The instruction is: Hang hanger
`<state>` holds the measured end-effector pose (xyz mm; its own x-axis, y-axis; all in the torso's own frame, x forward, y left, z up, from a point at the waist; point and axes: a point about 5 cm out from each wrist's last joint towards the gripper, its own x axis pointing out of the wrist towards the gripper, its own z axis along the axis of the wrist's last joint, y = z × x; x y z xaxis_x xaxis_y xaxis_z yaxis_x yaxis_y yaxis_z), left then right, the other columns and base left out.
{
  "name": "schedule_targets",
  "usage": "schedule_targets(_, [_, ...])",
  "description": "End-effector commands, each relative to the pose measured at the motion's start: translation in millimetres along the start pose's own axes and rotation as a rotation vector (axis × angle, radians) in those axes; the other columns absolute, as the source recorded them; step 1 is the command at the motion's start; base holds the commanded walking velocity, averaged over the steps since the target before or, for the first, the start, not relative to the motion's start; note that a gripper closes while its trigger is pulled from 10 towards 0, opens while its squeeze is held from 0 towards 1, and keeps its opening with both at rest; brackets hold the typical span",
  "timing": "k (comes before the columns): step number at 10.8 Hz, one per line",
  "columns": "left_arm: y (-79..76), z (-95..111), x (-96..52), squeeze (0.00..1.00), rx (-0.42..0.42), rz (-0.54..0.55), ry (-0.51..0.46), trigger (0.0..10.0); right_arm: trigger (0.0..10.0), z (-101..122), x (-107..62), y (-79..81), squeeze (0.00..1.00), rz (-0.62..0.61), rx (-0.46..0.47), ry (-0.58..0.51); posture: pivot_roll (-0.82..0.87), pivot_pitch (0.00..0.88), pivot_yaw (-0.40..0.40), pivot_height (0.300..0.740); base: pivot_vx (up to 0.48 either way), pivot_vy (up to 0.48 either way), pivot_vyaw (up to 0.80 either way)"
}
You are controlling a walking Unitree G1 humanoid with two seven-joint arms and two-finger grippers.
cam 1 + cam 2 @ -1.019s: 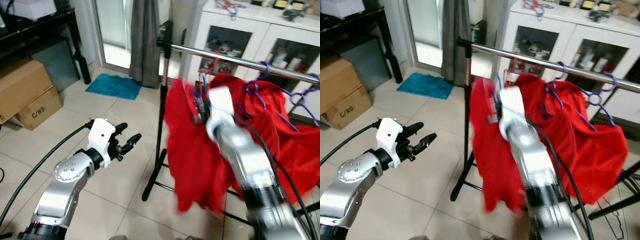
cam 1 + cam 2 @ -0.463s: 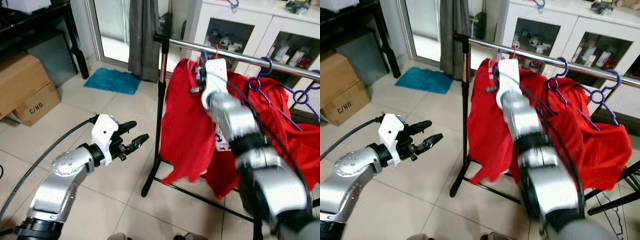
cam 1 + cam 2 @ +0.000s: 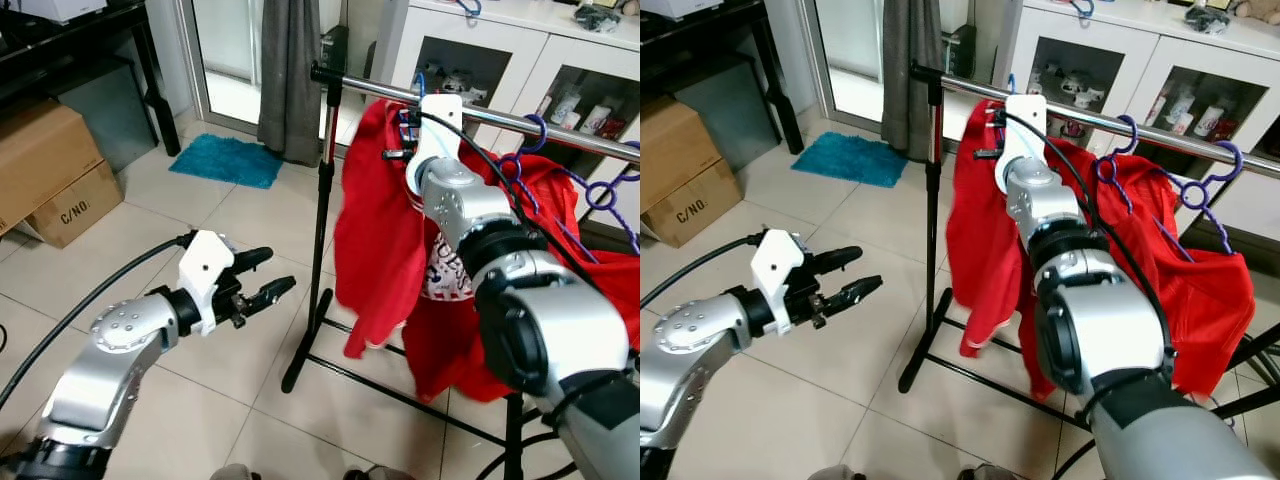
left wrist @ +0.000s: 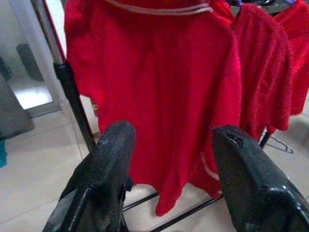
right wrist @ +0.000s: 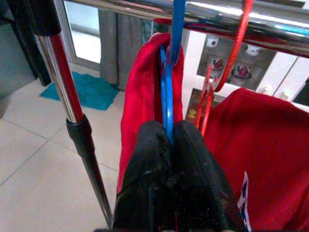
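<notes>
The blue hanger, carrying a red shirt, is hooking over the chrome rail. The right gripper is pinching its neck (fingers tight together); confirm the hook seats before releasing. The left gripper is idling, fingers apart.

— Any writing you can read here?

— One bit. The lower cardboard box on the floor, on the robot's left, has "C/NO." printed in black on its side.

— Anything on the red shirts?

— One of them has a white printed patch with dark marks, but it is too small and creased to read.

— The items in the white cabinet?

— Too small to tell.
</notes>
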<state>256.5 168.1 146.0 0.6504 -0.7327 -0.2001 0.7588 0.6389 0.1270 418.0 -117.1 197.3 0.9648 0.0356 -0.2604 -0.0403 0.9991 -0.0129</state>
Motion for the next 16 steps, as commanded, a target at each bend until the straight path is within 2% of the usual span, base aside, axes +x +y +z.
schedule_targets(1, [-0.6, 4, -4.3, 0.00, 0.003, -0.010, 0.000, 10.0, 10.0, 20, -0.7, -2.5, 0.00, -0.005, 0.018, -0.067, 0.11, 0.000, -0.088, 0.740, 0.000, 0.000, 0.00])
schedule_targets(4, [-1.4, 7, -19.4, 0.00, 0.009, -0.018, 0.020, 10.0, 10.0, 24, -0.6, 6.2, 0.00, 0.017, 0.066, -0.061, 0.14, 0.010, -0.121, 0.740, 0.000, 0.000, 0.00])
schedule_targets(10, [-10.4, 16, -42.7, 0.00, -0.015, 0.002, 0.055, 10.0, 10.0, 28, -2.0, 31.2, 0.00, 0.081, 0.096, -0.050, 0.16, 0.116, -0.179, 0.740, 0.000, 0.000, 0.00])
schedule_targets(13, [-11.1, 18, -54.4, 0.00, -0.015, 0.015, 0.083, 10.0, 10.0, 35, -3.0, 35.1, 0.00, 0.083, 0.119, -0.067, 0.17, 0.144, -0.192, 0.740, 0.000, 0.000, 0.00])
schedule_targets(14, [-10.5, 21, -57.0, 0.00, -0.014, 0.024, 0.088, 10.0, 10.0, 43, -3.7, 34.2, 0.00, 0.073, 0.142, -0.106, 0.18, 0.147, -0.196, 0.740, 0.000, 0.000, 0.00])
schedule_targets(16, [-10.0, 24, -58.4, 0.00, -0.010, 0.033, 0.085, 10.0, 10.0, 61, -6.0, 28.8, 0.00, 0.064, 0.278, -0.206, 0.18, 0.140, -0.191, 0.740, 0.000, 0.000, 0.00])
